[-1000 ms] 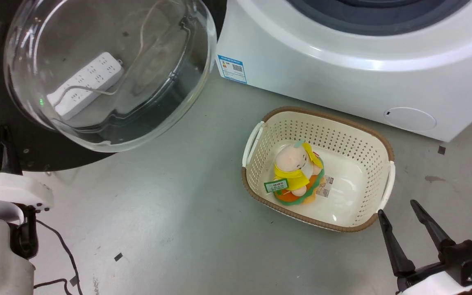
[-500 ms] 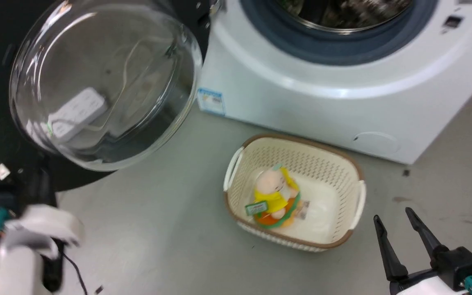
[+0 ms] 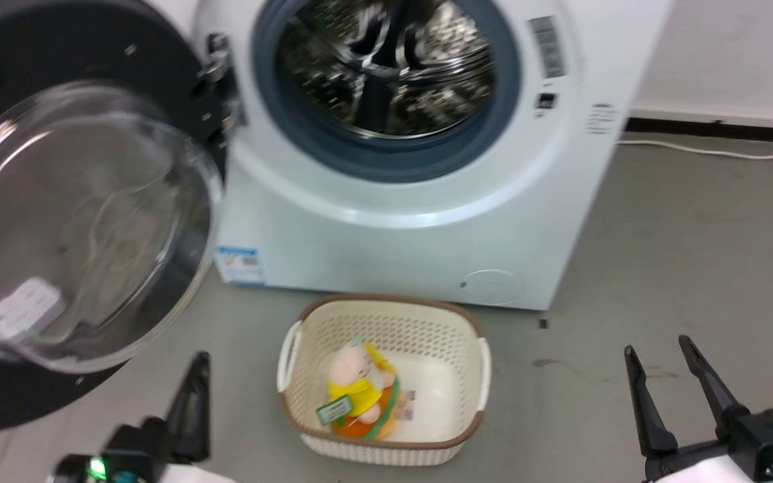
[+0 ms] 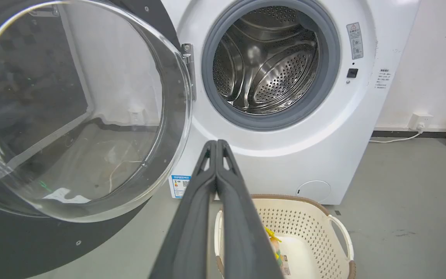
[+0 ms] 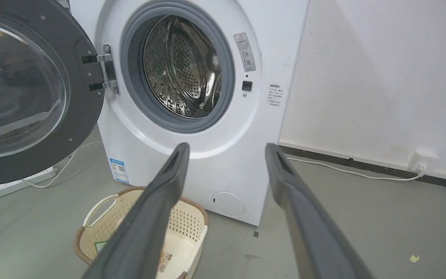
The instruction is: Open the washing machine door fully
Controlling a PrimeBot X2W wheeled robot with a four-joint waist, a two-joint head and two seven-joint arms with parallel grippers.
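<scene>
The washing machine (image 3: 393,235) stands ahead with its steel drum (image 3: 386,67) exposed. The washing machine door (image 3: 78,221), a black disc with a bulging glass bowl, is swung wide to the left on its hinge (image 3: 215,67). My left gripper (image 3: 202,359) is shut with nothing in it, low over the floor just right of the door's lower rim and apart from it. In the left wrist view the door (image 4: 79,112) is at the left and the left gripper (image 4: 216,142) points at the machine's front (image 4: 285,155). My right gripper (image 3: 657,345) is open and empty at the lower right; in its own view it (image 5: 226,149) faces the machine (image 5: 269,46).
A cream perforated basket (image 3: 386,300) with a plush toy (image 3: 359,389) sits on the floor before the machine, between my grippers. A white power strip (image 5: 14,185) lies on the floor behind the door. A cable (image 3: 715,153) runs along the wall. Bare grey floor lies to the right.
The head camera has swung up, bringing the drum into view. My left gripper, earlier against the door's black rim, now sits apart from it. The right gripper has moved higher.
</scene>
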